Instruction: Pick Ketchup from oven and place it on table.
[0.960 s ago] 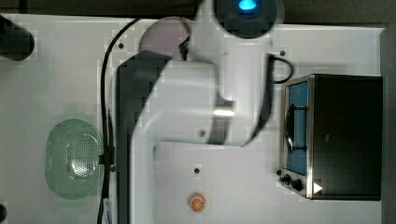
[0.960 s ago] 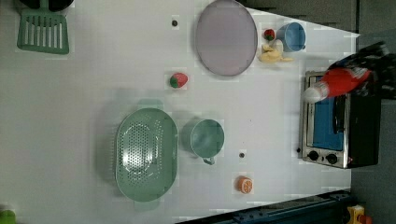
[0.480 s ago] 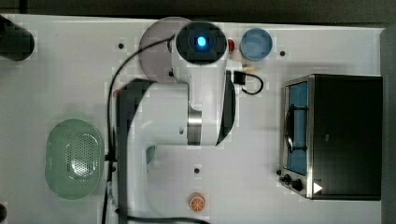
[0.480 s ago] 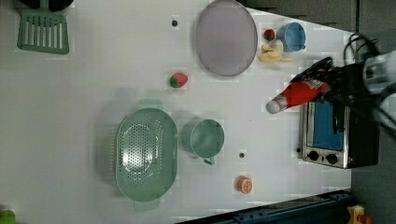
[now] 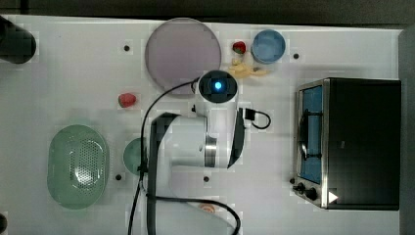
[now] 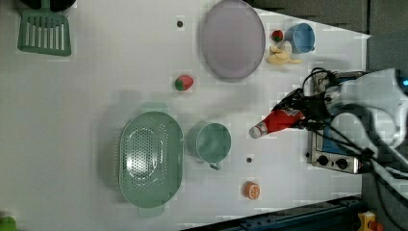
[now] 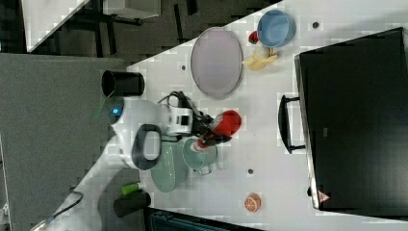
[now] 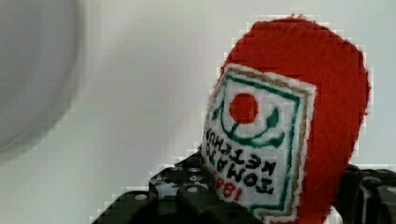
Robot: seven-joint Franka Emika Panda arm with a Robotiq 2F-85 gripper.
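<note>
The white arm reaches out over the desk (image 6: pixel 96 72), its elbow folded in the top view and the blue light on its wrist glowing. The gripper (image 6: pixel 302 113) points toward the left view's left, jaws clamped on the Ketchup (image 6: pixel 276 120), one on either side of the red body, and the bottle hangs tilted above the desk.

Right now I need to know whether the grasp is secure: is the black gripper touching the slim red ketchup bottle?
Touching. In the wrist view the gripper fingers press both sides of the ketchup bottle; the left view shows it carried above the white table.
</note>
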